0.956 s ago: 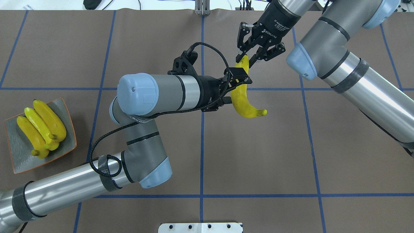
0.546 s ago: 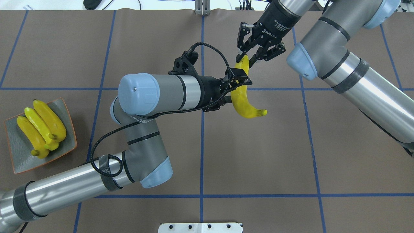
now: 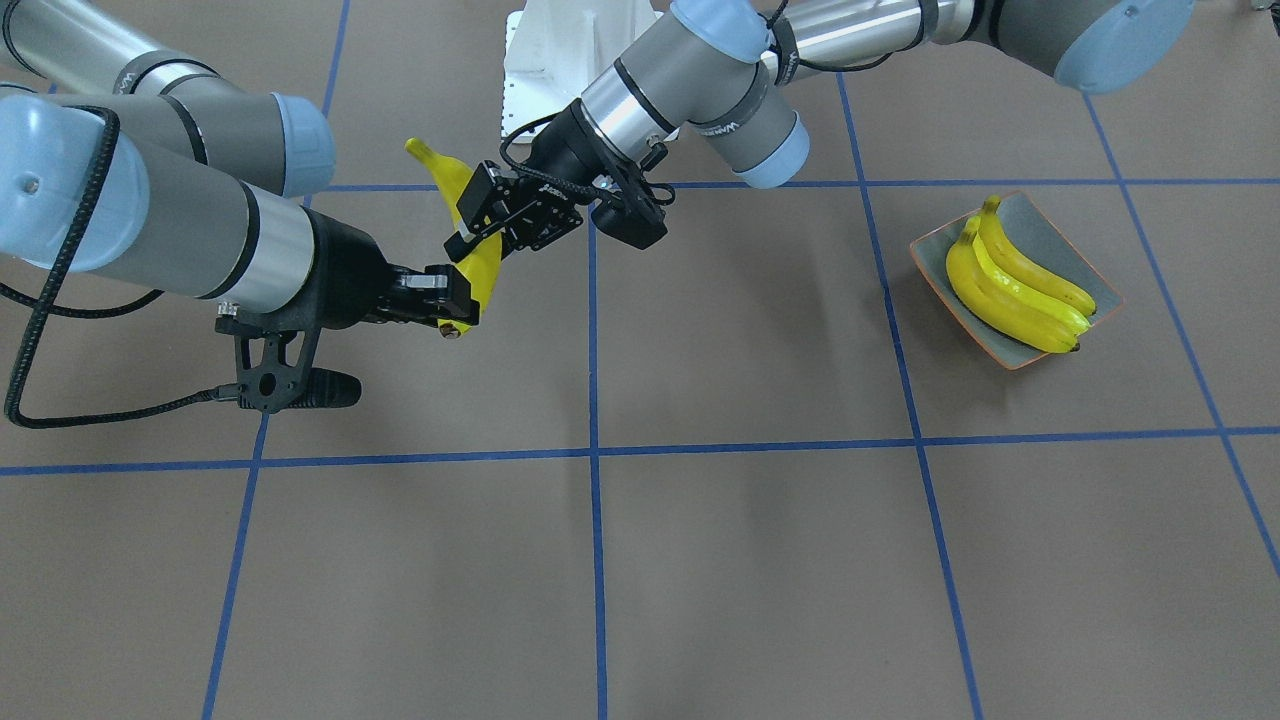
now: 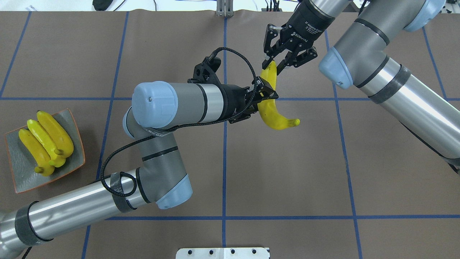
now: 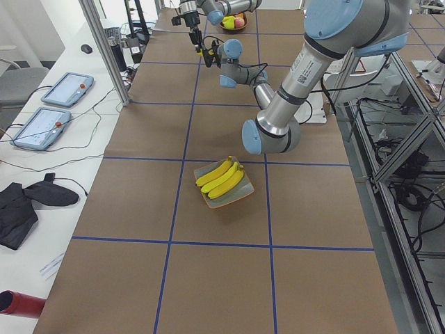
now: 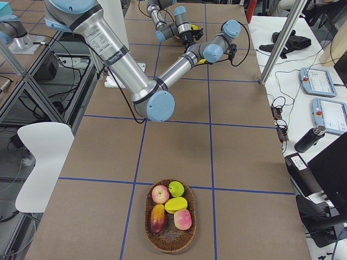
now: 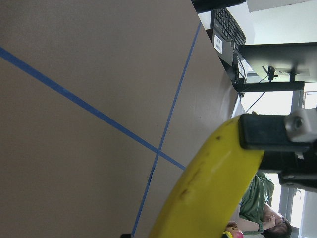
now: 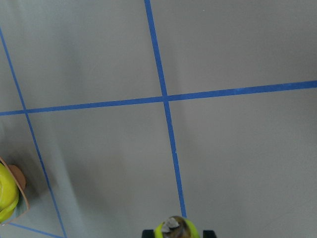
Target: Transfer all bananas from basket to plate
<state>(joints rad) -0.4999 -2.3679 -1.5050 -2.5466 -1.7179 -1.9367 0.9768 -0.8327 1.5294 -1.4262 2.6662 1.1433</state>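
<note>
One yellow banana (image 4: pixel 275 113) hangs in mid-air over the table's far middle. My right gripper (image 4: pixel 275 64) is shut on its upper blossom end, and the dark tip shows between the fingertips in the right wrist view. My left gripper (image 4: pixel 265 95) is shut on its middle, with a finger pad (image 7: pixel 267 131) pressed against the peel (image 7: pixel 208 198). Three bananas (image 4: pixel 46 142) lie side by side on the grey-green plate (image 4: pixel 21 174) at the table's left edge. The wicker basket (image 6: pixel 149 227) at the far right end holds apples and other fruit.
A white mounting plate (image 4: pixel 222 253) sits at the near table edge between the arm bases. Blue tape lines grid the brown mat. A side bench with tablets (image 5: pixel 42 129) runs along the far edge. A seated person (image 7: pixel 260 201) shows beyond the table.
My left gripper's fingers have closed onto the banana's middle. The banana's lower tip has swung slightly up and right. The right gripper has stayed on the blossom end.
</note>
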